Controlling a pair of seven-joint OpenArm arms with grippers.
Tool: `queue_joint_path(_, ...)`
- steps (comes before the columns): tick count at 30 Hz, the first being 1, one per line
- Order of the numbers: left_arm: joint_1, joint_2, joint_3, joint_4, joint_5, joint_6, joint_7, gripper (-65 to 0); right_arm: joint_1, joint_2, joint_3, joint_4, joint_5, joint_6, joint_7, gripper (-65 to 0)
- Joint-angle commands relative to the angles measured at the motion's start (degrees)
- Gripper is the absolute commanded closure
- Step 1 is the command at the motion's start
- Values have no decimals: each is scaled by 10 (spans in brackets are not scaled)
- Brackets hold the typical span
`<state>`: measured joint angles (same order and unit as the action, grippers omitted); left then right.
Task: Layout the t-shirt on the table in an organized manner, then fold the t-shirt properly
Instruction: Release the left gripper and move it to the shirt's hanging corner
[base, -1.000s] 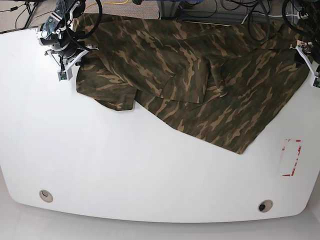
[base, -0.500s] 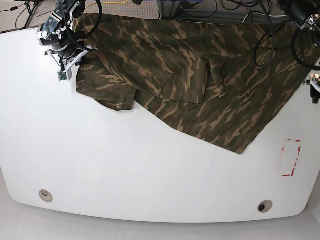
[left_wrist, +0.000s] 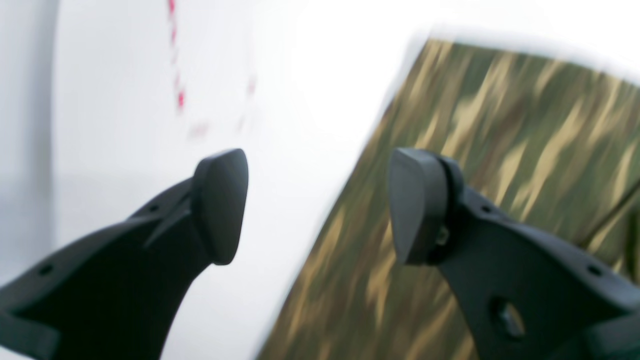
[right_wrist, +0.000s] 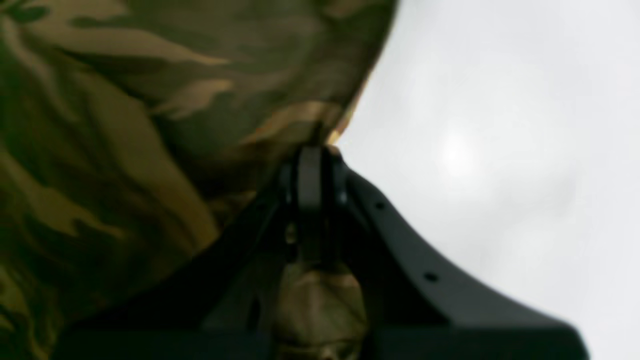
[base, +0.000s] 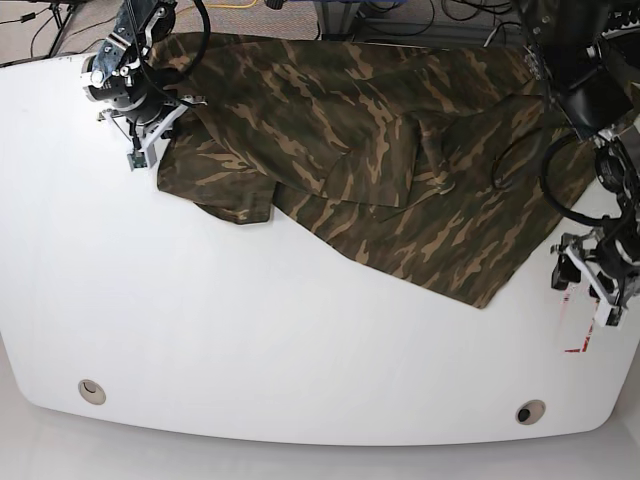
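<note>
The camouflage t-shirt (base: 380, 150) lies spread and creased across the back of the white table (base: 250, 330), with one corner reaching toward the front right. At the back left, my right gripper (base: 140, 150) is shut on the t-shirt's edge. The right wrist view shows its jaws (right_wrist: 310, 170) pinching a fold of the t-shirt (right_wrist: 150, 125). My left gripper (base: 590, 280) hovers open at the table's right side, just off the shirt's right edge. In the left wrist view its gripper (left_wrist: 317, 205) holds nothing, and the t-shirt (left_wrist: 500, 125) lies under the right-hand finger.
A red-outlined rectangle mark (base: 578, 340) lies partly under the left gripper. Two round grommets (base: 92, 391) (base: 530, 411) sit near the front edge. Cables hang behind the table's back edge (base: 400, 15).
The left arm has swung from the back right corner forward along the right edge to the red mark, still open. The right gripper has shifted slightly, dragging the shirt edge with it.
</note>
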<state>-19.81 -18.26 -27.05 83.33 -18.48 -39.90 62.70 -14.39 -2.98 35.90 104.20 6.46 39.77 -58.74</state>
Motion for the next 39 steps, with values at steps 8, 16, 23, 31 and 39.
queue_joint_path(8, -99, -6, 98, -227, -9, 29, -139, -415, 2, 6, 4, 8, 4, 2, 0, -22)
queue_joint_path(16, -165, -9, 167, -421, -9, 29, -258, -415, 12, 6, 3, 7, 4, 2, 0, -22)
queue_joint_path(23, -195, -8, 207, -513, -9, 29, -319, -415, 14, 6, 3, 7, 4, 2, 0, -22)
queue_joint_path(31, -206, -2, 277, -565, -9, 29, -360, -418, 14, 6, 3, 7, 4, 2, 0, -22)
queue_joint_path(39, -204, 13, 319, -591, -9, 29, -374, -510, 14, 6, 3, 8, 4, 2, 0, -22)
